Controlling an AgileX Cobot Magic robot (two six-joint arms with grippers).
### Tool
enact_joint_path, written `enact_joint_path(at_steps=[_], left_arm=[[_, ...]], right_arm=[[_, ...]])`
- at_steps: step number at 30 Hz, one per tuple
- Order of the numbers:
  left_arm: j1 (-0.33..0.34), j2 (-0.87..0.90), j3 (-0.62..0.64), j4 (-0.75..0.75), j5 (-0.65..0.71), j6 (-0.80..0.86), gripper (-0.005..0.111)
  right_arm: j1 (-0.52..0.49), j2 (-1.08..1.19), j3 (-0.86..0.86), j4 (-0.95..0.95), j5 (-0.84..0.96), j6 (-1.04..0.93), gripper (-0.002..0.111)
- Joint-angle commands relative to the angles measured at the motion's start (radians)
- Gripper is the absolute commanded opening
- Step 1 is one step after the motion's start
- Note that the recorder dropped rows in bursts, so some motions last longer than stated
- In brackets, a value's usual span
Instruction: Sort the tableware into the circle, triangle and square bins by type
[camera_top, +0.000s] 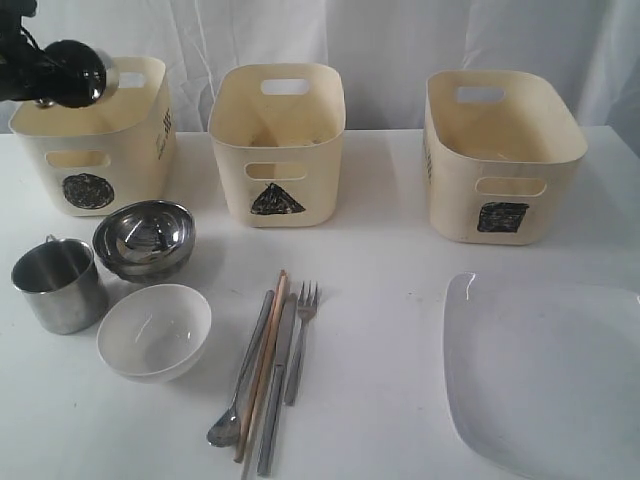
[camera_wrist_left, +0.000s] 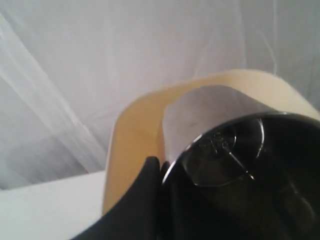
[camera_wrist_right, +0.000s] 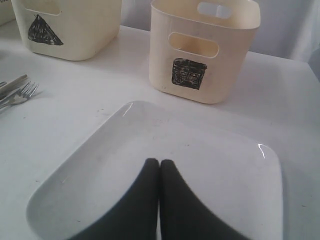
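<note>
My left gripper (camera_top: 50, 90) is shut on the rim of a steel mug (camera_top: 82, 72), holding it tilted above the circle bin (camera_top: 95, 150); the wrist view shows the mug (camera_wrist_left: 235, 150) close up over the bin's rim (camera_wrist_left: 135, 130). A second steel mug (camera_top: 58, 285), a steel bowl (camera_top: 145, 240) and a white bowl (camera_top: 153, 331) stand in front of that bin. Spoon (camera_top: 240, 385), chopsticks (camera_top: 262, 365), knife (camera_top: 278, 385) and fork (camera_top: 298, 340) lie below the triangle bin (camera_top: 277, 145). My right gripper (camera_wrist_right: 159, 162) is shut and empty above the white plate (camera_wrist_right: 200, 170), near the square bin (camera_wrist_right: 202, 47).
White curtain hangs behind the bins. The plate (camera_top: 550, 370) reaches the table's right front corner. Bare white tabletop lies between the cutlery and the plate.
</note>
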Motion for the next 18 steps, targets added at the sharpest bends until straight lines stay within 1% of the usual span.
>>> enact_joint_path(at_steps=[1, 6, 8, 10, 14, 16, 18], left_arm=[[0.000, 0.006, -0.019, 0.000, 0.125, -0.045, 0.015], [0.000, 0.004, -0.031, 0.000, 0.310, -0.045, 0.036], [0.000, -0.008, -0.052, -0.007, 0.386, -0.045, 0.042], [0.000, -0.030, -0.086, -0.008, 0.454, -0.045, 0.044], [0.000, -0.117, -0.151, -0.013, 0.565, -0.045, 0.044], [0.000, -0.180, -0.172, -0.040, 0.657, -0.045, 0.044], [0.000, -0.240, -0.177, -0.075, 0.792, -0.045, 0.044]], right_arm=[[-0.001, -0.005, 0.002, -0.008, -0.013, 0.003, 0.000], [-0.001, -0.005, 0.002, -0.008, -0.013, 0.003, 0.000], [-0.001, -0.005, 0.002, -0.008, -0.013, 0.003, 0.000], [-0.001, -0.005, 0.002, -0.008, -0.013, 0.003, 0.000], [-0.001, -0.005, 0.002, -0.008, -0.013, 0.003, 0.000], [-0.001, -0.005, 0.002, -0.008, -0.013, 0.003, 0.000], [-0.001, -0.005, 0.002, -0.008, -0.013, 0.003, 0.000]])
